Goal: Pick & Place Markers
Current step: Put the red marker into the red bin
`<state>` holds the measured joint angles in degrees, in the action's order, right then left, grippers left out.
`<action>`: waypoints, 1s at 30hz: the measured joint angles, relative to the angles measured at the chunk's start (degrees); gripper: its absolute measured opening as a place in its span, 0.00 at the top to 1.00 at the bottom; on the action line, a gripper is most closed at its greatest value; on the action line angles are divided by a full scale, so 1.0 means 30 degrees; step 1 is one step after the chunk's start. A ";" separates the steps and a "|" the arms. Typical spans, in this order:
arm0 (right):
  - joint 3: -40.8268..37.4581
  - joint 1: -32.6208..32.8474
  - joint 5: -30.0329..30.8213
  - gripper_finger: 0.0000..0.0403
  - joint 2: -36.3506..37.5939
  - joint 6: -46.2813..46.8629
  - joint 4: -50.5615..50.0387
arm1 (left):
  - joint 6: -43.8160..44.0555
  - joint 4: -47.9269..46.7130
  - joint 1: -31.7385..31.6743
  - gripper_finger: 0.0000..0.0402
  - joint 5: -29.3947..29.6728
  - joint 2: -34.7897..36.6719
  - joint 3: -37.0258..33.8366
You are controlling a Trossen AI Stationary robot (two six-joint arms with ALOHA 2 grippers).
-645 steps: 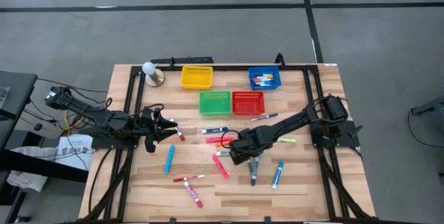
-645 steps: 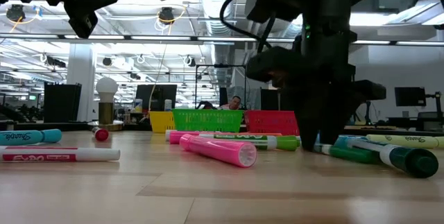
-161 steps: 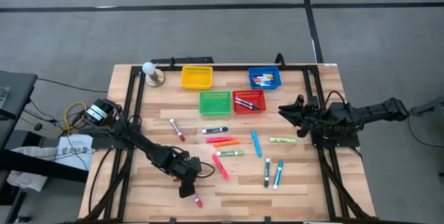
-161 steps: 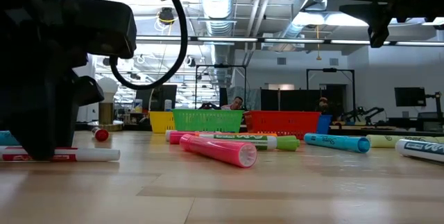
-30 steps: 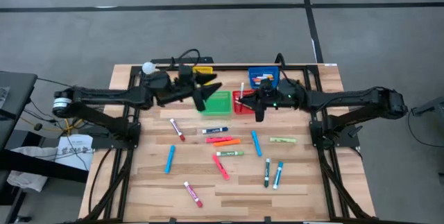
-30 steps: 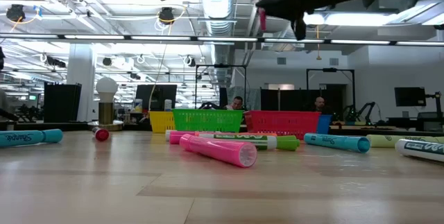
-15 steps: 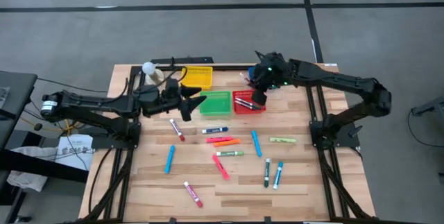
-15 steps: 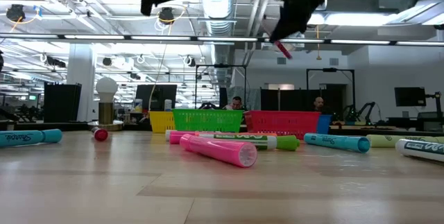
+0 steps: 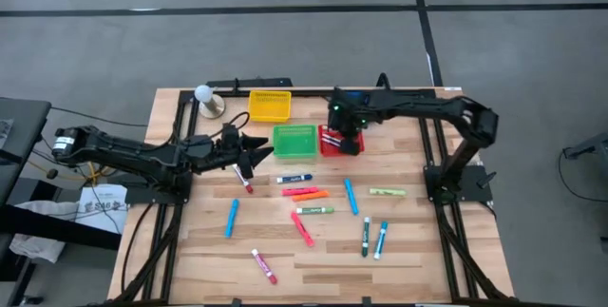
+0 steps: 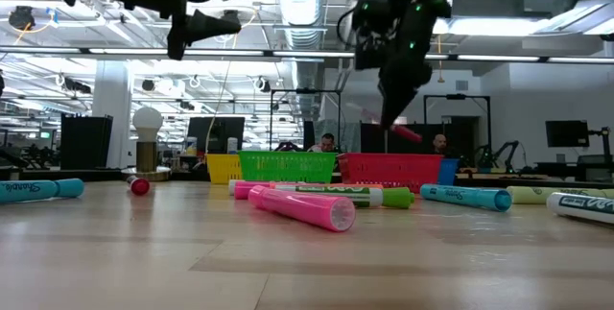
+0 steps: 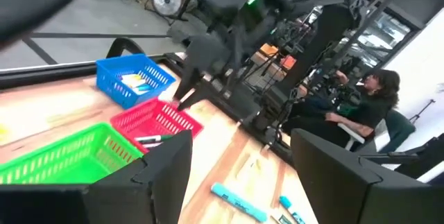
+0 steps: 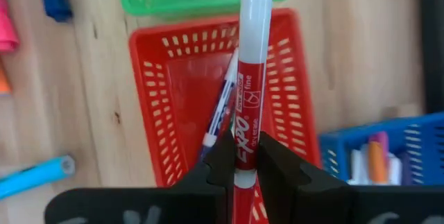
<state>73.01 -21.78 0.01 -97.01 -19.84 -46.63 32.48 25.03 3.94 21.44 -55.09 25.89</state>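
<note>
Over the red basket [image 12: 291,113], red marker [image 12: 244,123] (upright) in right tool [image 12: 241,156].

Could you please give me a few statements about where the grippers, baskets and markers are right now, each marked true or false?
1. The right gripper holds a red marker above the red basket. True.
2. The left gripper is clamped on a blue marker. False: its jaws stand open and empty, above the table left of the green basket.
3. The red basket already has a marker lying in it. True.
4. The yellow basket is full of markers. False: no marker shows in it.
5. The blue basket stands empty. False: several markers lie in it.
</note>
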 joint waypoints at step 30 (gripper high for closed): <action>0.0291 0.0000 0.0002 0.84 -0.3769 -0.1862 0.0034 | -0.0231 0.0132 -0.0057 0.40 0.0497 0.0001 -0.0087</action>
<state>73.89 -21.78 0.01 -108.31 -25.42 -46.53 31.79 25.43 3.77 22.94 -55.09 25.63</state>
